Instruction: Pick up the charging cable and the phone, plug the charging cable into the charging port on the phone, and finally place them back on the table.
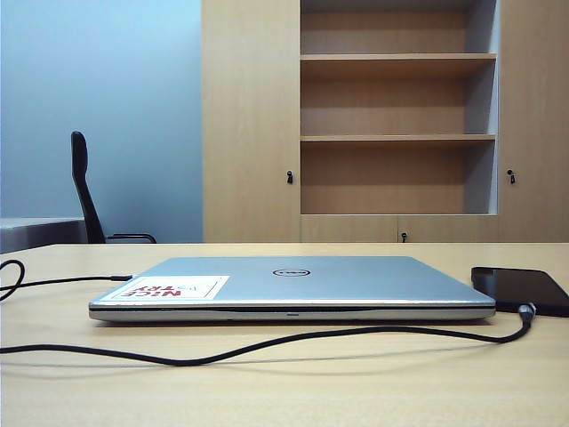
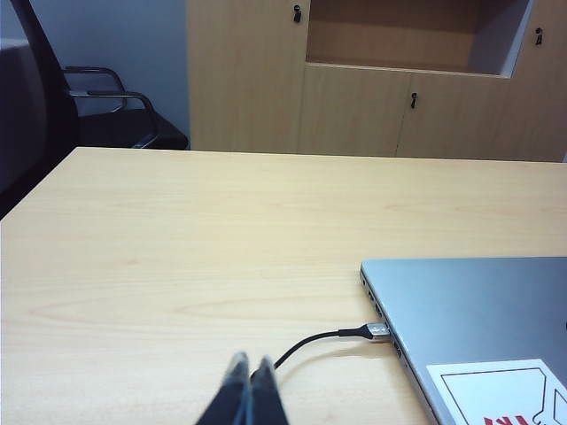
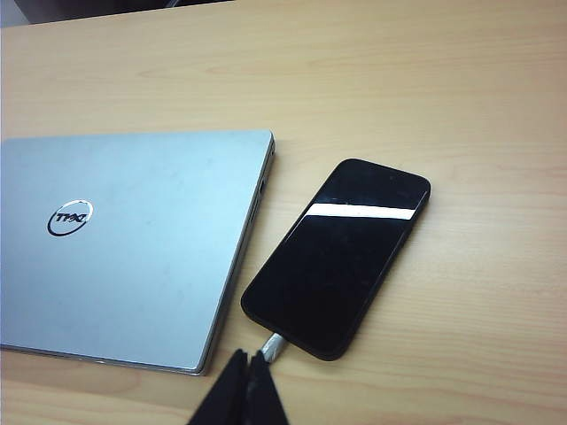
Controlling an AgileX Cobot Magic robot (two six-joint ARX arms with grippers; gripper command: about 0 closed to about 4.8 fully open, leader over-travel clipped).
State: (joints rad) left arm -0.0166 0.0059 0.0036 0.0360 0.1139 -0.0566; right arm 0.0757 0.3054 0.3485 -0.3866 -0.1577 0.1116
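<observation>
Cable first, since it runs closest to the lens: the charging cable (image 1: 267,342) snakes across the table (image 1: 284,391) in front of the closed silver laptop (image 1: 293,285) and bends up into the phone (image 1: 524,289) on the right. From here the plug looks seated in the charging port (image 3: 276,341), so I judge the task essentially done, both pieces lying flat on the wood.

Right gripper (image 3: 247,372): fingers pinched together on nothing, hanging just short of the plug end of the phone. The phone lies straight ahead of those fingertips, its long side running away from them, just beside the laptop's edge but apart from it.

Left gripper (image 2: 251,379): also clenched and empty. The cable's other metal plug (image 2: 378,332) sits ahead of those fingers and off toward the laptop, pushed into the laptop's side.

Handling, as I read it: the phone is light, rigid and glossy, so slippery. I'd pinch it across the long edges near the middle, never on the glass. The cord is limp and will drag and twist, so the stiff grey collar behind the plug is the only sensible place to hold. Any tug sideways there could lever the port, so I'd keep clear.
</observation>
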